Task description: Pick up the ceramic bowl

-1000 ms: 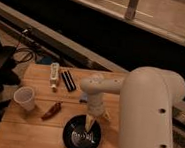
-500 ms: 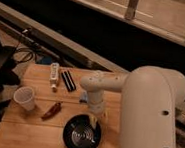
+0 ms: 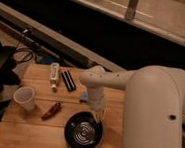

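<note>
The ceramic bowl is wide, round and glossy black with concentric rings inside. It sits on the wooden table near the front edge. My gripper hangs from the white arm and points down at the bowl's far right rim. The bowl's far rim is partly hidden behind the gripper.
A small white plastic cup stands at the left. A red chili-like item lies between cup and bowl. A white bottle and a black bar-shaped object lie at the back. Dark equipment and cables sit to the left.
The gripper has risen slightly and is still at the bowl's far right rim. The bowl still sits near the front edge.
</note>
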Available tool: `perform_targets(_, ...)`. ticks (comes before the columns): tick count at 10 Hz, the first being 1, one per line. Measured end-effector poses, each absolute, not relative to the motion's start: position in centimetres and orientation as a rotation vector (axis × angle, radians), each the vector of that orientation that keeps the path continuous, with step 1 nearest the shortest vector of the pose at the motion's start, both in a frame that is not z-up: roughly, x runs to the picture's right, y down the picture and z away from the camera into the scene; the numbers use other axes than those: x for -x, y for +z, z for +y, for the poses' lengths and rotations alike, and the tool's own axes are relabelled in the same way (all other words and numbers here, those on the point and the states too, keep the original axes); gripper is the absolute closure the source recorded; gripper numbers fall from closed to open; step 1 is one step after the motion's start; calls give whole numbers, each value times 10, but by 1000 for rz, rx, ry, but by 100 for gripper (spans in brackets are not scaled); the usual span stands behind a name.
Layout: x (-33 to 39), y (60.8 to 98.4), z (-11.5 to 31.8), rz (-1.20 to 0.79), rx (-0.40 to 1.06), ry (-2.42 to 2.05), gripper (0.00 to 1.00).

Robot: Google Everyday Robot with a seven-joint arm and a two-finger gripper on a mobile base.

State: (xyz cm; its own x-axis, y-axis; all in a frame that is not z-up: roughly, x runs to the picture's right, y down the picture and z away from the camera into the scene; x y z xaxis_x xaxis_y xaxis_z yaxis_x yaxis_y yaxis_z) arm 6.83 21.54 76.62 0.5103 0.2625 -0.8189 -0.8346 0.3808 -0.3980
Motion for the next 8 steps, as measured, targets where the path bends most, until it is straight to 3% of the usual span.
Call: perform_targets(8, -52, 733, 123, 581, 951, 735, 85)
